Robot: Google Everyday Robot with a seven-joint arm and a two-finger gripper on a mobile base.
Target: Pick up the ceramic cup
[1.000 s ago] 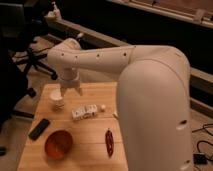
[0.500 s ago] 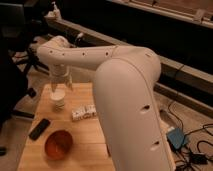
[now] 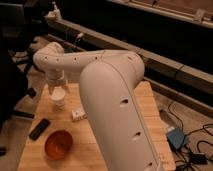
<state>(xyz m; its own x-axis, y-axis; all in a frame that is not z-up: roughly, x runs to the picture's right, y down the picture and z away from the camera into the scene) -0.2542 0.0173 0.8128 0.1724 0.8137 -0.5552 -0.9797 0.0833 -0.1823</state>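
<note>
The ceramic cup (image 3: 59, 99) is small and white and stands upright on the left part of the wooden table (image 3: 150, 107). My gripper (image 3: 56, 83) hangs straight down from the white arm (image 3: 107, 95) and sits directly over the cup, at or just above its rim. The lower part of the gripper merges with the cup's rim, so I cannot tell whether they touch. The red-orange bowl (image 3: 58, 144) stands nearer the front left, apart from the cup.
A flat white block (image 3: 78, 114) lies just right of the cup. A black oblong object (image 3: 39, 128) lies near the table's left edge. The big arm segment covers the table's middle. A dark bench runs behind, and cables and a blue box (image 3: 176, 137) lie on the floor at right.
The arm has swung further across the view and now covers more of the table. The gripper has moved left to the cup and come down closer to its rim.
</note>
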